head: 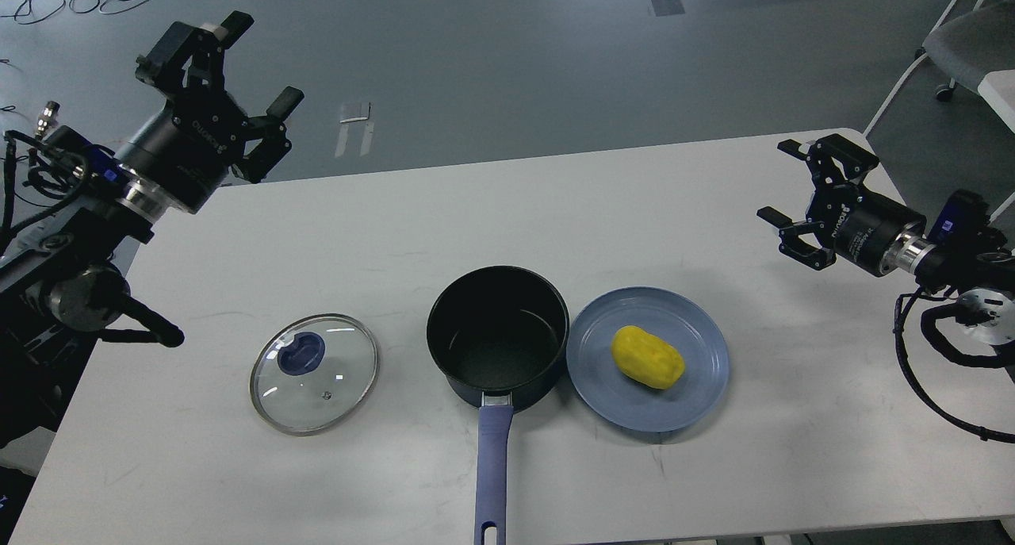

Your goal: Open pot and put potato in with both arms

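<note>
The dark navy pot (pixel 498 337) stands uncovered at the table's middle front, its blue-purple handle (pixel 492 472) pointing toward me. The yellow potato (pixel 647 357) lies on a blue plate (pixel 698 386) touching the pot's right side. The glass lid with a blue knob (pixel 315 373) lies flat on the table left of the pot. My left gripper (pixel 230 61) is open and empty, raised high above the table's far left corner. My right gripper (pixel 797 192) is open and empty, above the table's right side, up and to the right of the plate.
The white table (pixel 507 212) has a far edge and rounded corners. Grey floor with cables lies beyond it. A chair (pixel 963 45) stands at the far right. My black arm parts fill the left and right edges.
</note>
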You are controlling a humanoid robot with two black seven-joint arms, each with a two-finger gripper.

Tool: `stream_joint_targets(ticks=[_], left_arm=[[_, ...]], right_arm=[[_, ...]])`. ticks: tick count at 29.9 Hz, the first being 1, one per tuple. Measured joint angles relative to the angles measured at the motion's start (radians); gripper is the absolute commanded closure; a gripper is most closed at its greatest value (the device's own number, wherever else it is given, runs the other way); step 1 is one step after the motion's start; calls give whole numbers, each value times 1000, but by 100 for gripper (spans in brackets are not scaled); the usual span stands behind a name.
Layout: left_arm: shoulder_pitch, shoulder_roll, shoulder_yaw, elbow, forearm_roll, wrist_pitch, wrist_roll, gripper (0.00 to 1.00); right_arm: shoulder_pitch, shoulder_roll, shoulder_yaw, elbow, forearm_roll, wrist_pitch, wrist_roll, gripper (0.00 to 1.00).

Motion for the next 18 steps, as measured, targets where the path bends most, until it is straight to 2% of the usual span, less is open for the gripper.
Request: stream_joint_targets(ticks=[5,10,14,18], left_arm=[[20,-57,-4,56,-8,-8,6,2],[21,-85,-6,60,-7,-9,8,2],[21,-89,-8,60,-7,-10,9,2],[21,-89,-9,60,-7,-11,9,2]], right_arm=[[105,-113,-65,135,-274,0,0,1],[333,-214,-218,284,-556,0,0,1],[549,-220,-414,364,-706,0,0,1],[765,-142,-621,439,-828,0,0,1]])
